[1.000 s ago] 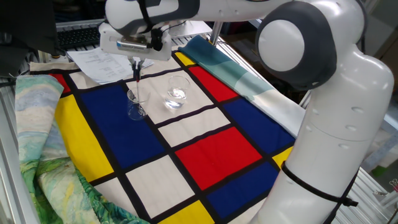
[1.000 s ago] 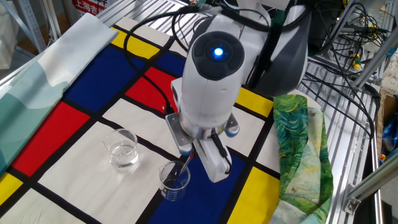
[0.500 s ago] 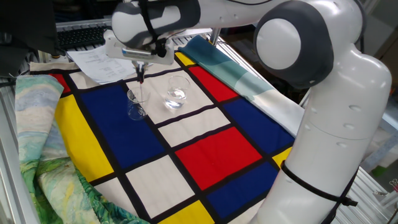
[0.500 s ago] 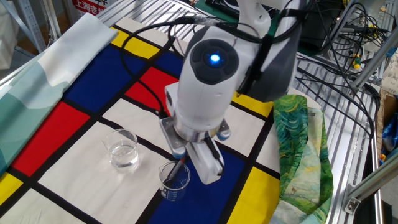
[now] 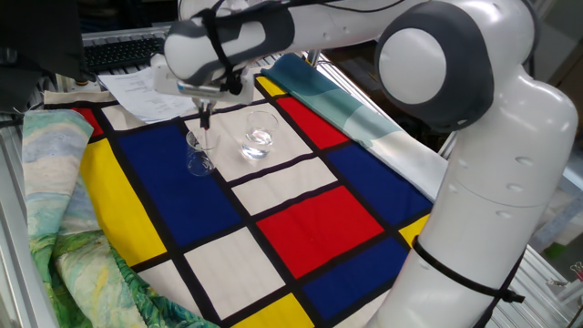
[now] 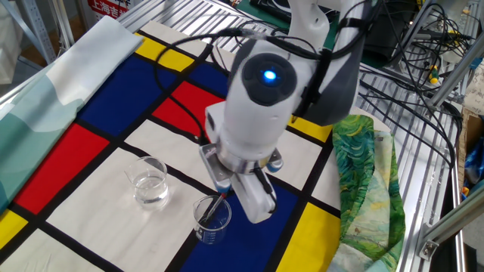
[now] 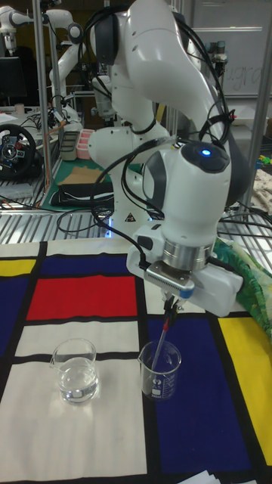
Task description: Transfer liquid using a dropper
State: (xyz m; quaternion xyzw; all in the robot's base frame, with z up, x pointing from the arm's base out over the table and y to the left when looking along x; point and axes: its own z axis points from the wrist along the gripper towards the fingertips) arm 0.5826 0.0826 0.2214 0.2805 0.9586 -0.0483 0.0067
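Observation:
My gripper [image 7: 175, 301] hangs over the small clear beaker [image 7: 160, 370], shut on the red bulb of the dropper [image 7: 164, 335]. The slim tube slants down into the beaker, and its tip is inside the glass. In one fixed view the dropper [image 5: 206, 126] stands in the beaker [image 5: 199, 155] under the gripper [image 5: 206, 98]. In the other fixed view the beaker [image 6: 212, 220] sits just below the gripper [image 6: 225, 195]. Beside it stands a rounder glass [image 7: 75, 369] holding shallow clear liquid [image 7: 77, 384]; the same glass [image 5: 259, 137] [image 6: 150, 181] stands apart from the beaker.
A checked cloth [image 5: 310, 219] of red, blue, yellow and white covers the table. Green patterned fabric [image 5: 55, 228] [image 6: 363, 174] is bunched along one side. A teal cloth [image 5: 337, 100] lies along another. Papers [image 5: 146, 91] lie at the back, and cables [image 6: 423, 45] hang over the wire rack.
The wrist has turned and shifted slightly over the beaker. The dropper stays gripped with its tube in the beaker. Both glasses are where they were.

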